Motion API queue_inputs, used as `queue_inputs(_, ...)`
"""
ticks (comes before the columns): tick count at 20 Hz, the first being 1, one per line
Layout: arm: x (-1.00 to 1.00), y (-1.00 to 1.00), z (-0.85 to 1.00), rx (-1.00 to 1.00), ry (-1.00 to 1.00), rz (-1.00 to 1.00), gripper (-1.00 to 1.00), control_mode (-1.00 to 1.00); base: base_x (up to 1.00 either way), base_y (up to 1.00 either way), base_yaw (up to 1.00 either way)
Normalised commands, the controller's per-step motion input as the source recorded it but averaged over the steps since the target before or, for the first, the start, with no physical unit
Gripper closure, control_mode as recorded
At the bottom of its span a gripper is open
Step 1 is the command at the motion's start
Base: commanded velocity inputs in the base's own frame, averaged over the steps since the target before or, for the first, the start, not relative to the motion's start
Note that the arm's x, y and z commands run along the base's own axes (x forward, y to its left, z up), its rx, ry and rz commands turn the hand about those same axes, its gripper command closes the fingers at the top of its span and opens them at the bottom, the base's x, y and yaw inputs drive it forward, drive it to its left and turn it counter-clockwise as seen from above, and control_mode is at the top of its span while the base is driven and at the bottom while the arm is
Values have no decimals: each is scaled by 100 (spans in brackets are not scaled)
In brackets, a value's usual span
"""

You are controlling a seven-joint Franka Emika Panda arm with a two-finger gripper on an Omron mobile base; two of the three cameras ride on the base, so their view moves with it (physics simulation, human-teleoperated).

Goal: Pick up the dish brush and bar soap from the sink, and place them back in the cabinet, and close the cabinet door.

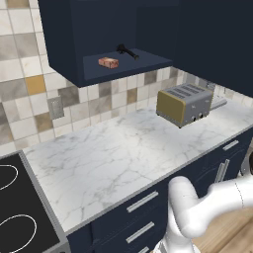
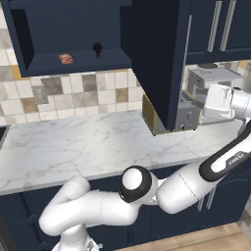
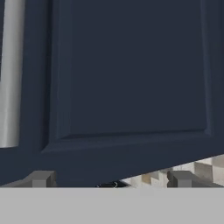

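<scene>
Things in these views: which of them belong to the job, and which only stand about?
Job: dish brush and bar soap, both on the cabinet shelf; open cabinet door; gripper facing it.
Standing about: toaster, wall outlet, stovetop.

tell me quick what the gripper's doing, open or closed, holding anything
Gripper: open, holding nothing, fingertips spread close against the cabinet door.

matt navy cabinet door (image 3: 131, 74) with brushed metal handle (image 3: 11, 74); glossy white marble counter (image 1: 113, 158).
</scene>
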Motion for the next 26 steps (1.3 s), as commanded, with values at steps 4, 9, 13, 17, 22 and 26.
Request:
queue_inputs(4,-21,27,0,0,0,0,-100,-100,0,0,0)
queue_inputs(9,-37,39,0,1,0,0,-100,-100,0,0,0)
queue_inputs(13,-41,43,0,2,0,-3,-100,-100,0,0,0)
queue_inputs(17,-50,50,0,2,0,-5,-100,-100,0,0,0)
queue_inputs(22,-48,54,0,1,0,-7,-100,-100,0,0,0)
queue_inputs(26,-35,61,-1,0,0,-7,-100,-100,0,0,0)
